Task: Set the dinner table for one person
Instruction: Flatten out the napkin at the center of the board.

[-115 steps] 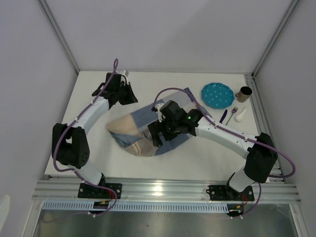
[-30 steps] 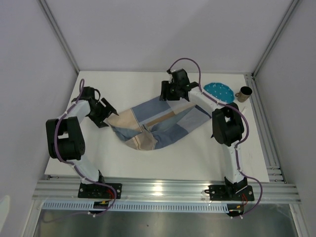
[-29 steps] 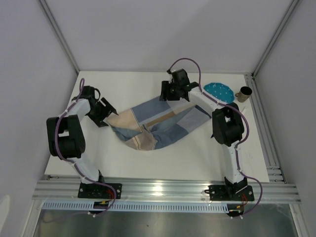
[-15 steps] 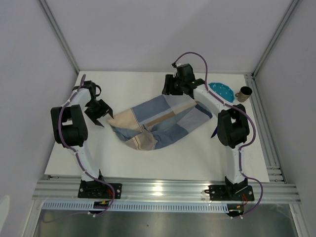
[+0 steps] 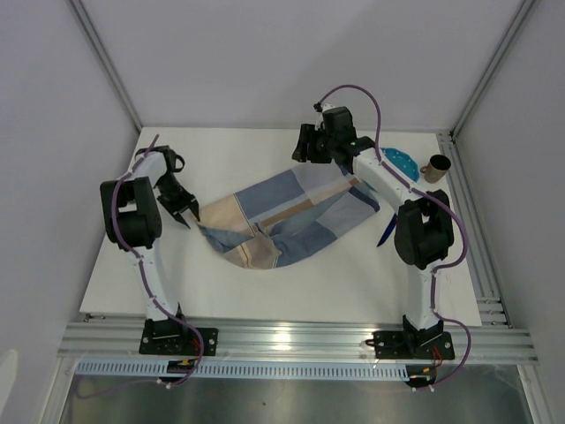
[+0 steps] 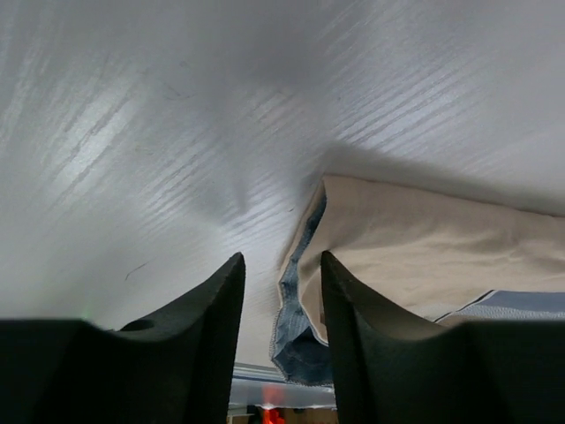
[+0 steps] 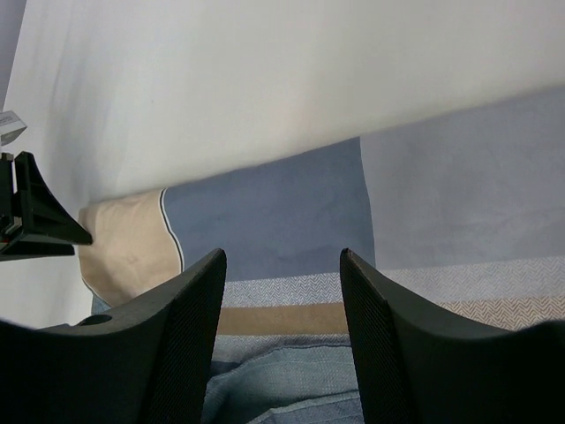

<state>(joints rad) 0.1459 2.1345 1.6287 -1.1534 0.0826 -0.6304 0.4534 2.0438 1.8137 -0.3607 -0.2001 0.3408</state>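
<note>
The white worktop (image 5: 335, 278) is seen filling the middle of the overhead view. It's edged with silver rails, and both arm bases are bolted at its near edge. A blue-and-beige checked placemat (image 5: 291, 212) is laid across the centre, but it isn't flat: the near-left part is rumpled and folded over on itself.

The left pincer (image 5: 185, 215) is positioned low at the placemat's left corner. In the left wrist view its jaws are shown released, with a narrow gap and nothing caught between them. The beige corner is seen just beyond one finger, its edge curled up a bit off the worktop. Whether the cloth is actually touched can't be told.

The right pincer (image 5: 302, 157) is held above the placemat's far edge. Its jaws are spread and nothing is gripped, and blue and beige patches are seen below, between the fingers.

A teal plate (image 5: 402, 163) is sat at the far right, partly hidden behind the right arm. A brown cup (image 5: 434, 166) is placed just beside it.
</note>
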